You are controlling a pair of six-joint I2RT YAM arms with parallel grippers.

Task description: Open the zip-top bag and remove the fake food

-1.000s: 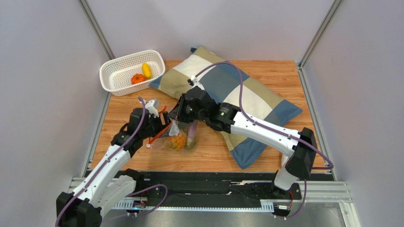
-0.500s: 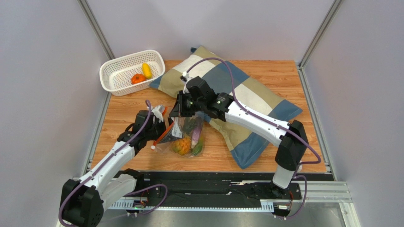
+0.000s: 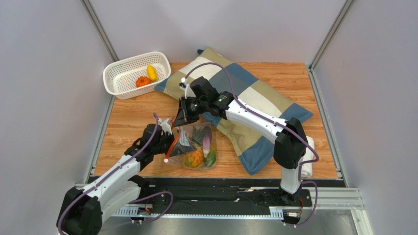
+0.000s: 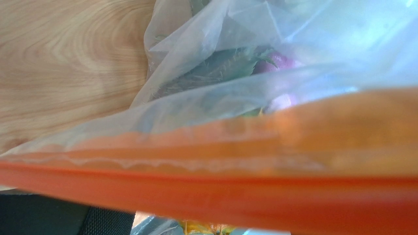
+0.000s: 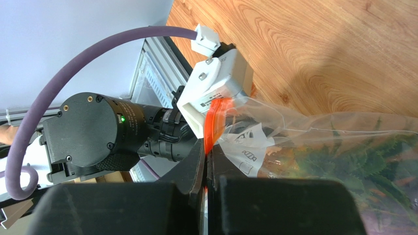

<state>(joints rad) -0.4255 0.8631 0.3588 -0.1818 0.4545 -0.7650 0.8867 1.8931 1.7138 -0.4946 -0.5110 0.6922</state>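
Three views, taking the top external first. Finding the zip-top bag (image 3: 197, 147) lying on the wooden table (image 3: 132, 115) at about 7 o'clock from its centre, with the fake food (image 3: 196, 157) inside. Seeing the right gripper (image 3: 182, 120) at the bag's 11 o'clock, clamping the mouth edge, and the left gripper (image 3: 166, 140) at its 9 o'clock, close against the mouth. Not managing to tell whether the left jaws are apart or together. Noting two toy pieces (image 3: 147, 77) sitting in the white basket (image 3: 117, 74) at 10 o'clock, a checked pillow (image 3: 260, 100) stretching from 12 to 4 o'clock, and grey walls (image 3: 54, 73) enclosing three sides.

Taking the left wrist next. Looking straight onto the orange-red zip strip (image 4: 211, 196) running from 9 to 3 o'clock, with clear film and a purple piece (image 4: 279, 61) above it at 1 o'clock. Finding one of its own fingers in frame.

Taking the right wrist last. Seeing its fingers (image 5: 190, 165) pressing together at 6 o'clock, pinching the strip between them.

Judging the opening step as being in hand, with removal not yet begun. Judging the next move as calling for a left-arm hold on the opposite lip or slider, pulling away from the right grip without dragging the bag.
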